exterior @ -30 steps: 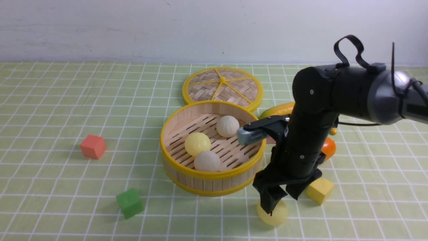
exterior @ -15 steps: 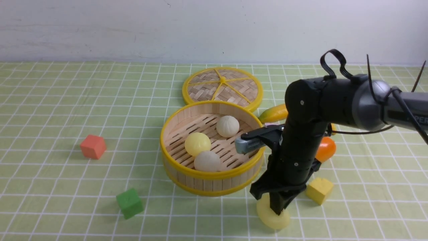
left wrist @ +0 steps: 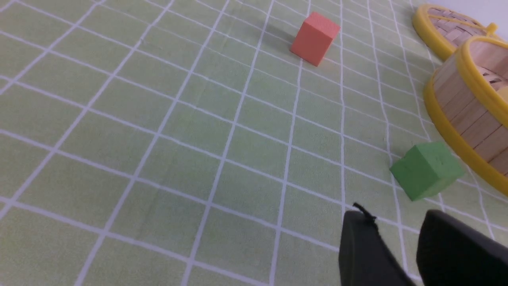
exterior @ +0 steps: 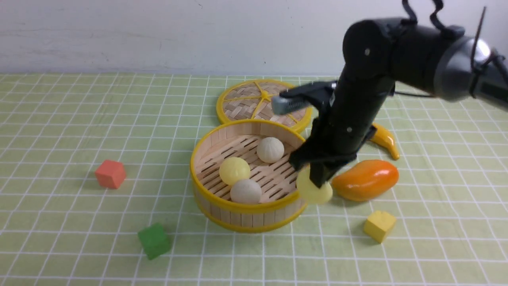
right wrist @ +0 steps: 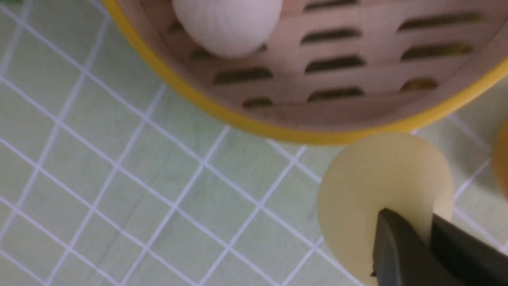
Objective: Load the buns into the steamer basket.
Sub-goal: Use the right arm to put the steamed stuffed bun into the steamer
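Note:
The steamer basket (exterior: pixel 246 207) sits mid-table with three buns on its slatted floor: one pale yellow (exterior: pixel 234 170) and two off-white (exterior: pixel 246 191) (exterior: pixel 270 149). My right gripper (exterior: pixel 318 182) is shut on a fourth, pale yellow bun (exterior: pixel 313 192), squeezed flat and held in the air just outside the basket's right rim. In the right wrist view the fingers (right wrist: pixel 397 246) pinch this bun (right wrist: pixel 373 178) beside the rim (right wrist: pixel 246 124). My left gripper (left wrist: pixel 397 218), seen only in its wrist view, hangs open and empty near a green cube (left wrist: pixel 426 170).
The woven lid (exterior: pixel 264 104) lies behind the basket. An orange mango (exterior: pixel 366 179) and a yellow banana-like fruit (exterior: pixel 385 140) lie right of the basket. A yellow cube (exterior: pixel 380 225), a green cube (exterior: pixel 154 240) and a red cube (exterior: pixel 110 173) sit on the checked cloth.
My right gripper closed on the pale yellow bun at the table's front, then lifted it up and back to the basket's right rim. The mango is now uncovered.

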You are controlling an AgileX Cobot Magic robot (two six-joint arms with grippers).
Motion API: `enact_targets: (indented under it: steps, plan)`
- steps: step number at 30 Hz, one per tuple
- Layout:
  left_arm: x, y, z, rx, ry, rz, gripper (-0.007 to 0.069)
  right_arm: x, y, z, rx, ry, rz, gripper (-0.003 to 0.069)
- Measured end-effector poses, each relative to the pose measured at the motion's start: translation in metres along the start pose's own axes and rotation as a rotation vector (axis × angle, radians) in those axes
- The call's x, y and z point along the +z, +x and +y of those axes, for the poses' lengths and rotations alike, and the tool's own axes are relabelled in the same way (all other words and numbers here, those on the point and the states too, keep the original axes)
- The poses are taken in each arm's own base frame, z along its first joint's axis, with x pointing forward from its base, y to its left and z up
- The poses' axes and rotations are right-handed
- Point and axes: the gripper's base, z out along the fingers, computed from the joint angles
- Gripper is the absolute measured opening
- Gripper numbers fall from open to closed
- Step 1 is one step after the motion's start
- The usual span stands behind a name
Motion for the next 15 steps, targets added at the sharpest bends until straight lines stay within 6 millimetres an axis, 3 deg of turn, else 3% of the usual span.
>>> enact_targets:
  steps: [3,6,8,13,15]
  plan:
    - [0.000,0.000,0.000,0.000,0.000,0.000,0.0211,-0.021,-0.014,0.002,-0.015,0.009,-0.085,0.0009]
    - [0.000,0.000,0.000,0.000,0.000,0.000,0.0216,-0.018,-0.023,0.001,-0.018,0.011,-0.108,0.0009]
    - [0.000,0.000,0.000,0.000,0.000,0.000,0.0218,-0.008,-0.027,-0.001,-0.015,0.011,-0.102,0.0009]
    - [0.000,0.000,0.000,0.000,0.000,0.000,0.0222,0.052,-0.037,-0.015,-0.011,0.026,-0.077,0.0009]
    - [0.000,0.000,0.000,0.000,0.000,0.000,0.0223,0.060,-0.038,-0.016,-0.011,0.027,-0.076,0.0009]
